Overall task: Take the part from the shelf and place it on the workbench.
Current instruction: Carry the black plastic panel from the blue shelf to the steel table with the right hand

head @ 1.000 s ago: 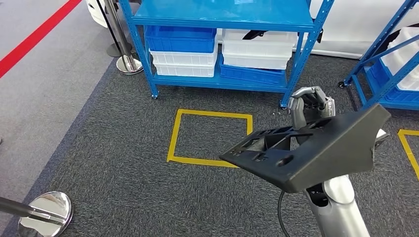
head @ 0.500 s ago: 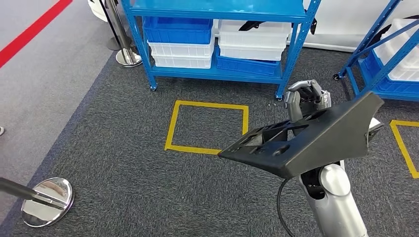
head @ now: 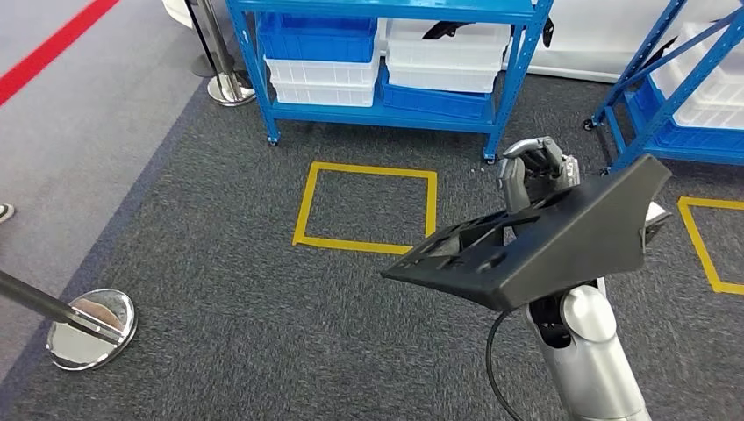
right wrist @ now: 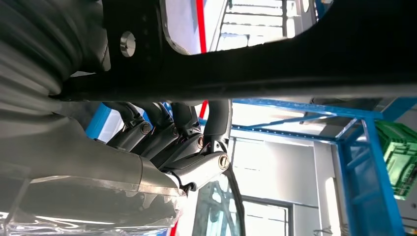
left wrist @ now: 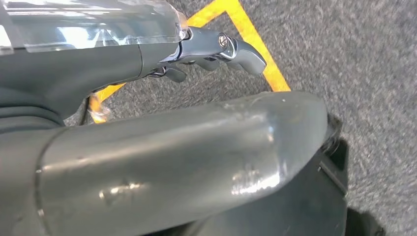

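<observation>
The part [head: 544, 250] is off the blue shelf [head: 386, 53], gripped in the right robot hand [head: 533, 171]; placing it remains.

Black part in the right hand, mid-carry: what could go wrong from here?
1. The black part is wide and tilted, and the right hand grips it only at its far edge, so it could pivot or slip while walking.
2. The part hides the floor ahead on the right, near the blue shelf leg.
3. A stanchion base stands low on the left; a wide turn could clip it.
</observation>
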